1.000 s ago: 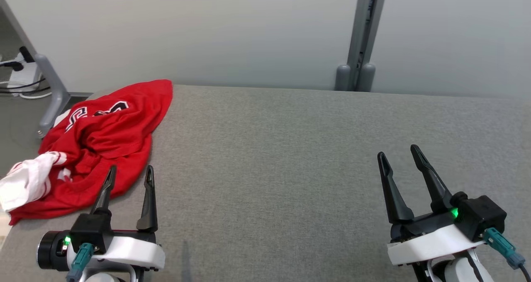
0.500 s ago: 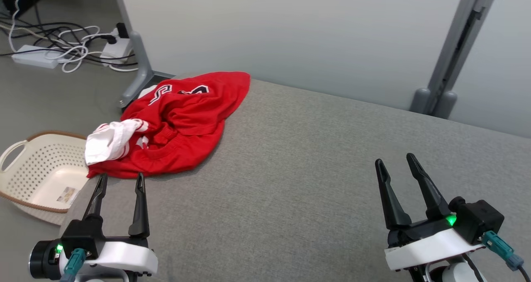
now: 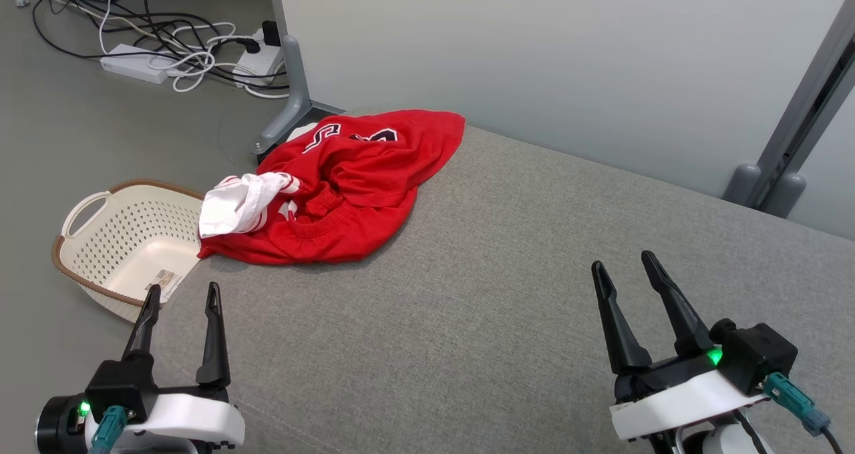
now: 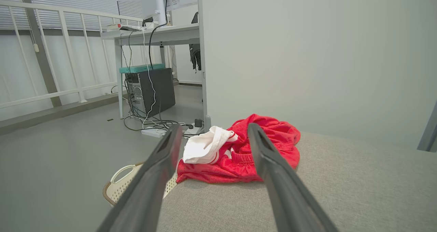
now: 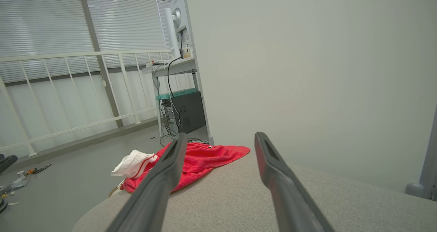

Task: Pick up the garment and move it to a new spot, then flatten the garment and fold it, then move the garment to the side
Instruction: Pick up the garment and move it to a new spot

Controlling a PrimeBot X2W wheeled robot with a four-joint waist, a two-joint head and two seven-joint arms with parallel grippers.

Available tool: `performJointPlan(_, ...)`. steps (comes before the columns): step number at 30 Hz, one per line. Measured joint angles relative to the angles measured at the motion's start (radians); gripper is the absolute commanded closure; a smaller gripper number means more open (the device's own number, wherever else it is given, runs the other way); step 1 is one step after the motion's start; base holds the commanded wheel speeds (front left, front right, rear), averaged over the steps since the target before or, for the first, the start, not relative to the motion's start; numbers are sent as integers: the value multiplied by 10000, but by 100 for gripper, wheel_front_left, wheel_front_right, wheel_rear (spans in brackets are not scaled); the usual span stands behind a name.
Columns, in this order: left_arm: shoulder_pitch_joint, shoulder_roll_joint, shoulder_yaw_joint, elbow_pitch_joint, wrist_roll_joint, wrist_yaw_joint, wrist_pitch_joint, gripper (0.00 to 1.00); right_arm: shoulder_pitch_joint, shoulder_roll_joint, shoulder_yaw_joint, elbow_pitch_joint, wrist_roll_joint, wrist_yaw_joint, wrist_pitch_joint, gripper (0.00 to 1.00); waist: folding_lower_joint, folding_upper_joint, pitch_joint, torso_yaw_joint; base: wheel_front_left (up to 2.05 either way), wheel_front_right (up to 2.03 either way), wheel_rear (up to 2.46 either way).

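The left gripper point(image 3: 182, 295) and right gripper point(image 3: 622, 264) hover spread wide, empty, over the grey fabric tabletop point(image 3: 507, 274). The crumpled red-and-white jersey garment point(image 3: 354, 187) lies on its far-left corner, beyond the left gripper, near a cream perforated plastic basket point(image 3: 113, 240).

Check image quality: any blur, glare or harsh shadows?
Head view: even soft light, no glare, crumpled red-and-white jersey garment sharp. Left wrist view: left gripper's long dark fingers blurred close up. Right wrist view: right gripper's fingers soft, slatted window blinds overbright.
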Motion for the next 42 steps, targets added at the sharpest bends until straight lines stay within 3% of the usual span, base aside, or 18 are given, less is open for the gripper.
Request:
performJointPlan(8, -48, 2, 151, -6, -67, 27, 0, 0, -6, 2, 81, 33, -115, 0, 0, 0, 0, 0, 38, -131, 0, 0, 0)
performJointPlan(14, -952, 393, 353, 420, -397, -395, 2, 0, -159, 4, 104, 29, -399, 0, 0, 0, 0, 0, 272, -450, 0, 0, 0)
performJointPlan(18, -2160, 853, 531, 995, -807, -623, 700, 0, -444, 2, 121, -44, -545, 0, 0, 0, 0, 0, 579, -808, 0, 0, 0)
performJointPlan(21, -3172, 1185, 616, 1519, -1699, -961, 1526, 0, -662, 4, 215, -81, -619, 0, 0, 0, 0, 0, 843, -1151, 0, 0, 0)
performJointPlan(23, -3717, 1578, 612, 1879, -2243, -1080, 2165, 0, -837, 4, 303, -138, -686, 0, 0, 0, 0, 0, 1029, -1426, 0, 0, 0)
performJointPlan(24, -4285, 2075, 550, 2249, -2623, -1118, 2769, 0, -1032, 8, 307, -247, -773, 2, 0, 0, 0, 0, 1251, -1702, 0, 0, 0)
performJointPlan(28, -5372, 2980, 531, 3053, -3538, -1154, 3636, 0, -1399, 0, 360, -451, -928, 0, 0, 0, 0, 0, 1741, -2292, 0, 0, 0)
performJointPlan(37, -6882, 4909, -573, 4717, -5891, -1175, 5124, 0, -2036, 4, 418, -1016, -1126, 2, 0, 0, 0, 0, 2945, -3631, 0, 0, 0)
performJointPlan(42, -7391, 5591, -1108, 5674, -6845, -1175, 5568, 0, -2274, -2, 493, -1239, -1193, 2, 0, 0, 0, 0, 3556, -4299, 0, 0, 0)
